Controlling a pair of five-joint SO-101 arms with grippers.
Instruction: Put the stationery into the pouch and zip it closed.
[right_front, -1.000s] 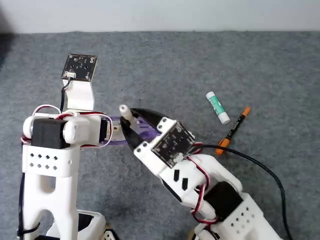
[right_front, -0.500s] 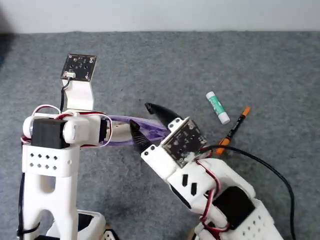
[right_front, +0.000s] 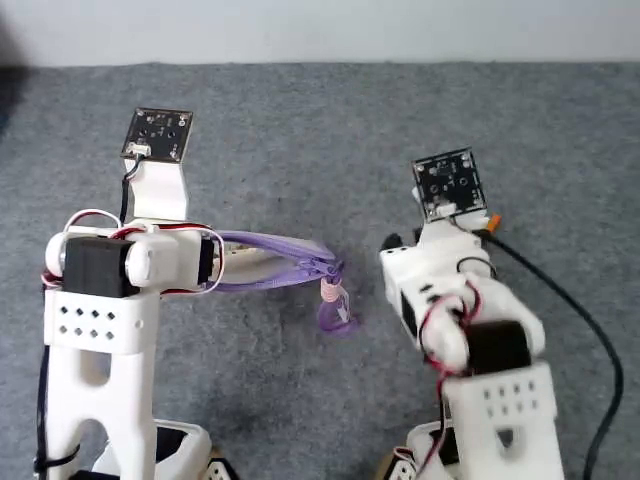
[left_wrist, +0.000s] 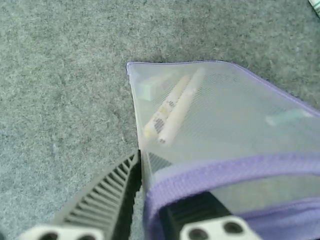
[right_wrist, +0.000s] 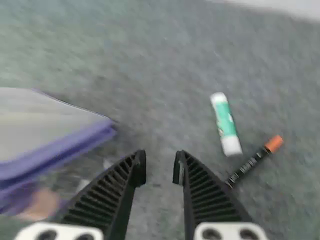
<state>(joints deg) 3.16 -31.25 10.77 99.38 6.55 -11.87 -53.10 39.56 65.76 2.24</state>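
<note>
A clear mesh pouch (right_front: 285, 262) with a purple zipper band hangs from my left gripper (left_wrist: 156, 184), which is shut on its edge. White pens (left_wrist: 172, 112) and a small eraser lie inside it. The purple zipper pull (right_front: 335, 308) dangles at the pouch's free end. My right gripper (right_wrist: 159, 167) hovers over the carpet to the right of the pouch (right_wrist: 47, 132), slightly open with nothing between its fingers. Beyond it on the carpet lie a green-and-white glue stick (right_wrist: 225, 125) and a black pen with an orange cap (right_wrist: 254, 160).
Grey carpet covers the table up to a pale wall at the back. The right arm's camera block (right_front: 450, 185) covers the glue stick from above; only an orange tip (right_front: 490, 222) of the pen shows beside it.
The right arm has pulled away from the pouch and swung right, toward the glue stick and pen. The pouch's free end now hangs loose. The left arm has stayed put.
</note>
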